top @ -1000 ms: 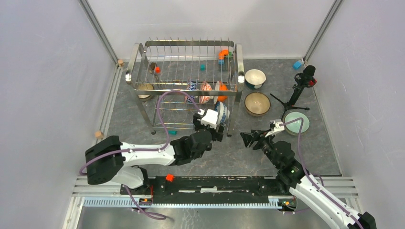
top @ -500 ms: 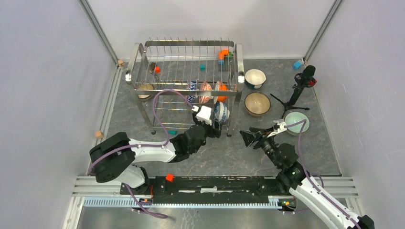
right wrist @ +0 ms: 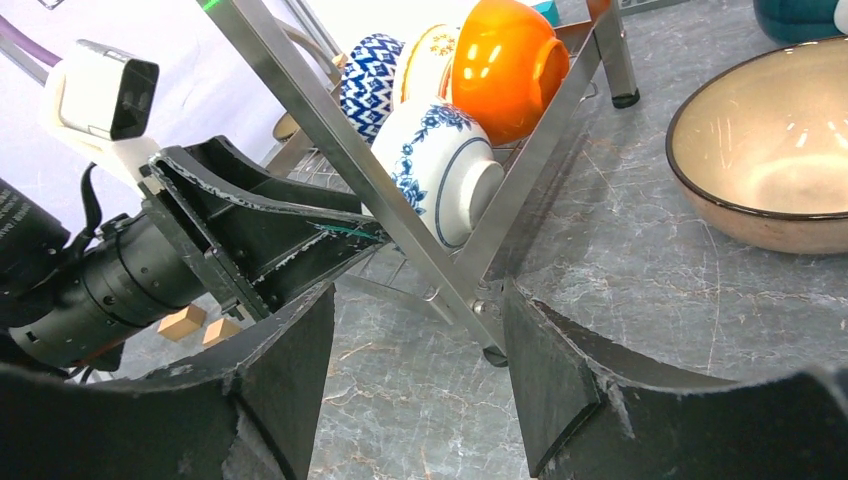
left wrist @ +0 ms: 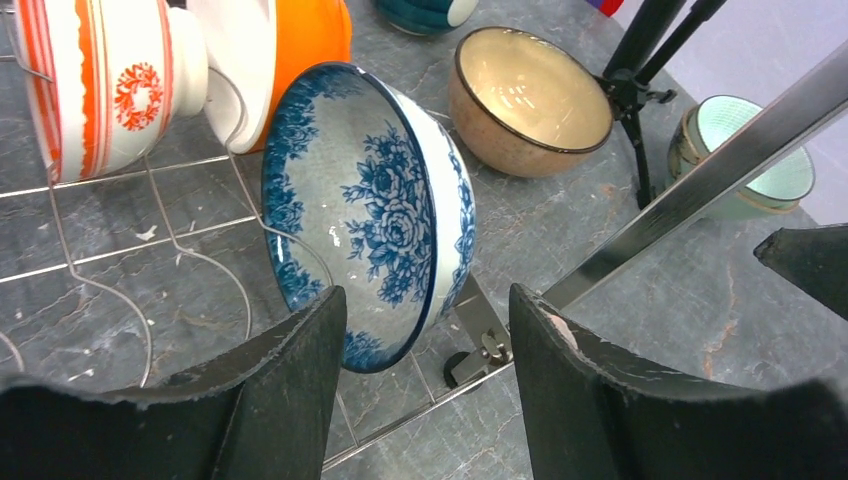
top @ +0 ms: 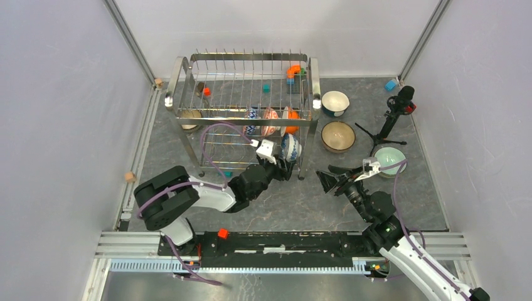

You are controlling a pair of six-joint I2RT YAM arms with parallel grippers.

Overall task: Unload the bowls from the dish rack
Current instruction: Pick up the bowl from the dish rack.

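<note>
Left gripper [left wrist: 425, 300], now pushed farther into the dish rack [top: 213, 120] with jaws narrowing yet still apart, straddles the blue-flowered bowl [left wrist: 370, 210] standing on edge at the lower tier's near right corner, so a grasp looks imminent.

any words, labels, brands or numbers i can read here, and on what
No text here reads clearly.
White print on the left arm, right wrist view: too blurred to read.
Blue flower bowl: pattern only, no writing.
</note>
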